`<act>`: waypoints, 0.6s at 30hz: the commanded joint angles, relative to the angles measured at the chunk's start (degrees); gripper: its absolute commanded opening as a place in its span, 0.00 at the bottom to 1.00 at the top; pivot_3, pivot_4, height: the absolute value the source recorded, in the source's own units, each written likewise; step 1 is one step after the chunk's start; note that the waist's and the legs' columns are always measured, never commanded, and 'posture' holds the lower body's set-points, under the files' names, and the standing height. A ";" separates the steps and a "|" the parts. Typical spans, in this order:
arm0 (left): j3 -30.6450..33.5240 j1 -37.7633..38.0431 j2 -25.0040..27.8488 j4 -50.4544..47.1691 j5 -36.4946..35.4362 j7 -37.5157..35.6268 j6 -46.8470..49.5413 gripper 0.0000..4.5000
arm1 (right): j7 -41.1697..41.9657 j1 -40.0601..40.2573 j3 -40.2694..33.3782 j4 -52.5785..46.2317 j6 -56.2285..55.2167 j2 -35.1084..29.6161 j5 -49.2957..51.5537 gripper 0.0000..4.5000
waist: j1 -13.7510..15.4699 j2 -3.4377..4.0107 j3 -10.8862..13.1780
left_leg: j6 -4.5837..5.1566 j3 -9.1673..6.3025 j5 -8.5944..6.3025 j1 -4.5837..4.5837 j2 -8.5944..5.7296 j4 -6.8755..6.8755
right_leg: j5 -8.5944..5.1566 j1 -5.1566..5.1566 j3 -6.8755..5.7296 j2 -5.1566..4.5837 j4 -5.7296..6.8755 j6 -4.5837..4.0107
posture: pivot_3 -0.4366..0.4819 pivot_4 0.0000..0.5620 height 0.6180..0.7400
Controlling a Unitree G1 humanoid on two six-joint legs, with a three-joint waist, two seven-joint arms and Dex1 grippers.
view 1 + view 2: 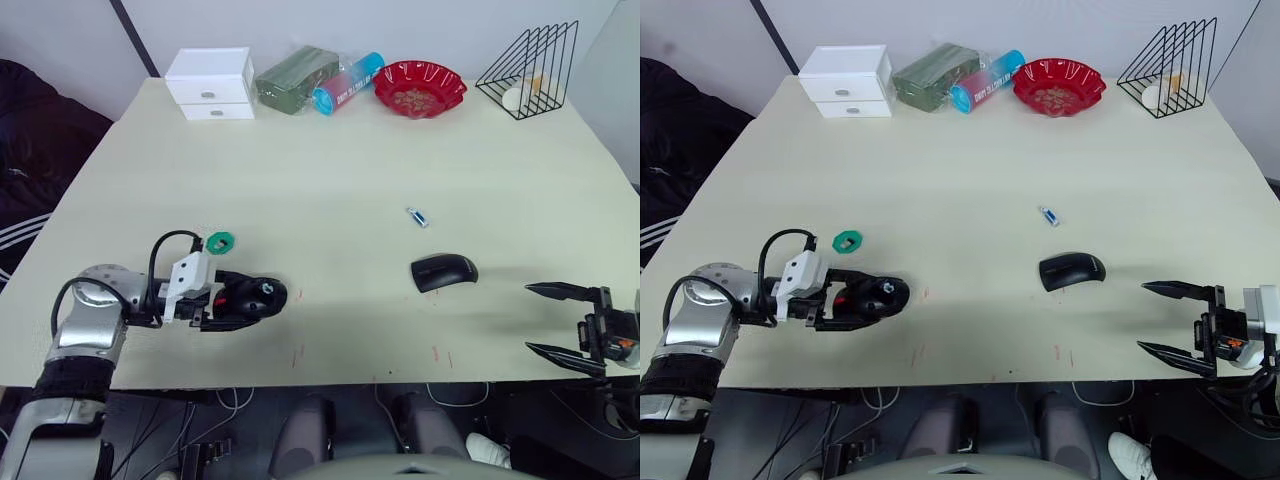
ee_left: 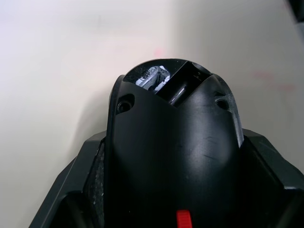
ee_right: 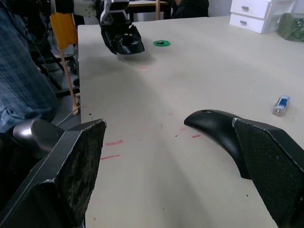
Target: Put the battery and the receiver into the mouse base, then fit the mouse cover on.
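Black fingers of the left gripper (image 1: 845,300) pinch the base (image 1: 872,296) from both sides near the table's (image 1: 330,160) front edge; a red patch shows inside the base. Just behind the base lies a green ring (image 1: 219,241). The right gripper (image 1: 558,320) hangs spread wide and empty over the front right part of the table, well apart from the base. The cover (image 1: 444,271) lies between the base and the right gripper, nearer the gripper. Behind the cover sits a small blue-and-silver battery (image 1: 417,217). Nothing lies between cover and right gripper.
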 commanded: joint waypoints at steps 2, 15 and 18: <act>-2.74 -0.75 -0.13 -13.48 -1.57 3.19 9.31 0.66 | 0.32 -0.71 -1.32 -0.50 -0.90 0.18 0.68 1.00 | -0.05 0.01 0.00 | 0.00 0.01 0.00 0.00 0.00 0.00 | 0.00 0.00 0.01 0.00 0.00 0.00 | 0.48 0.27 1.00; -15.31 -9.90 -5.77 -30.98 2.75 14.35 27.88 0.66 | 0.32 -1.85 -1.23 -0.19 -1.02 0.40 0.52 1.00 | -0.26 0.03 0.03 | 0.00 -0.39 0.00 -0.03 -0.06 0.04 | 0.00 0.02 0.04 0.09 0.01 0.00 | 0.48 0.27 1.00; -18.09 -10.88 -7.04 -30.79 4.19 14.83 27.49 0.66 | 0.32 -1.89 -1.30 -0.59 -0.92 0.72 0.44 1.00 | -0.18 0.03 0.03 | 0.00 -0.39 0.01 -0.02 -0.06 0.04 | 0.00 0.02 0.06 0.10 0.01 0.00 | 0.48 0.27 1.00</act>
